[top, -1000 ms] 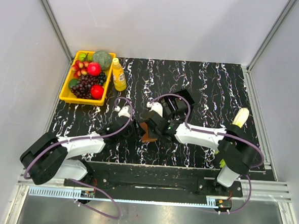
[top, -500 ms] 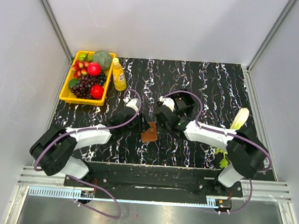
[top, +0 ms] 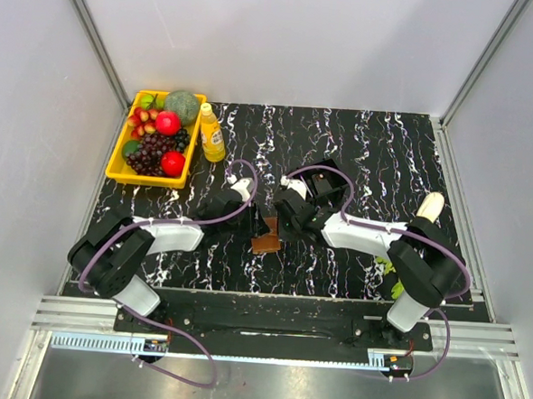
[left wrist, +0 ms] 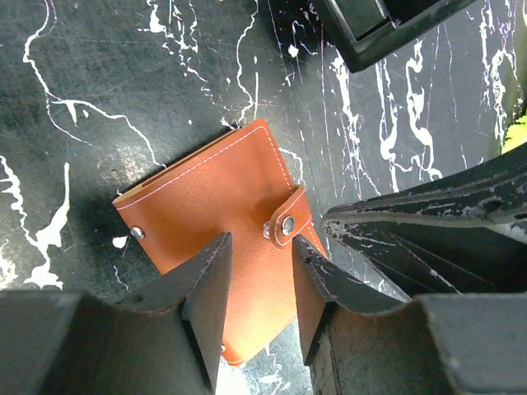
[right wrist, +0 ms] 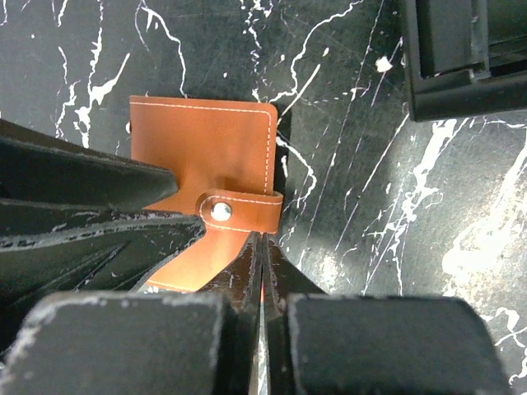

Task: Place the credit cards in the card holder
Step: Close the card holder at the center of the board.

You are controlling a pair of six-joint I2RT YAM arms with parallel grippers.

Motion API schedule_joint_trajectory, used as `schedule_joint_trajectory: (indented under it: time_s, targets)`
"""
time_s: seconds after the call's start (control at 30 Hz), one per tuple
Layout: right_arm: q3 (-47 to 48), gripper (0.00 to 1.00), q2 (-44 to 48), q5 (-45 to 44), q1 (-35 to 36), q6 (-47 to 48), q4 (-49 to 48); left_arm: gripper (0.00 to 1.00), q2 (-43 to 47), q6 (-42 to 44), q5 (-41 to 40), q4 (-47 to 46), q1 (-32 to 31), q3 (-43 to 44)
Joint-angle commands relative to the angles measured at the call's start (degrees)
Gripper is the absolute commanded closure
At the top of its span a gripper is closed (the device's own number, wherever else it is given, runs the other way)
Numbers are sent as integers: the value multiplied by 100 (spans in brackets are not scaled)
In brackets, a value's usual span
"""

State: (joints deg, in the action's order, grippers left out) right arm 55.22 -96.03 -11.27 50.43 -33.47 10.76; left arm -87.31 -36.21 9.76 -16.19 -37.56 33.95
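Two grippers are hiding the card holder's (left wrist: 214, 197) far part: left gripper (left wrist: 259, 247) hovering half-open, gripping nothing; right gripper (right wrist: 262, 243) pinched shut at six o'clock.

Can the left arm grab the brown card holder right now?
Probably yes: the left gripper hangs open right above the card holder, with nothing between them, though the shut right gripper crowds one edge.
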Motion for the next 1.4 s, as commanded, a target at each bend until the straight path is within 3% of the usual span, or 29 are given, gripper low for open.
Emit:
schedule_joint_trajectory:
  time_s: [0.0,0.47,0.93,1.37]
  targets:
    - [120,100,-39,177,-130,-63,-268,61,-85,9,334,-429,47,138]
    - [199,100,-223,388,-139,-72,-364,68,-366,-255,729,-957,118,59]
    - [235,100,-179,397,-139,-80,-382,100,-383,-89,378,-473,126,199]
    - [507,100,-319,511,-139,34,-417,100,-392,17,88,9,126,436]
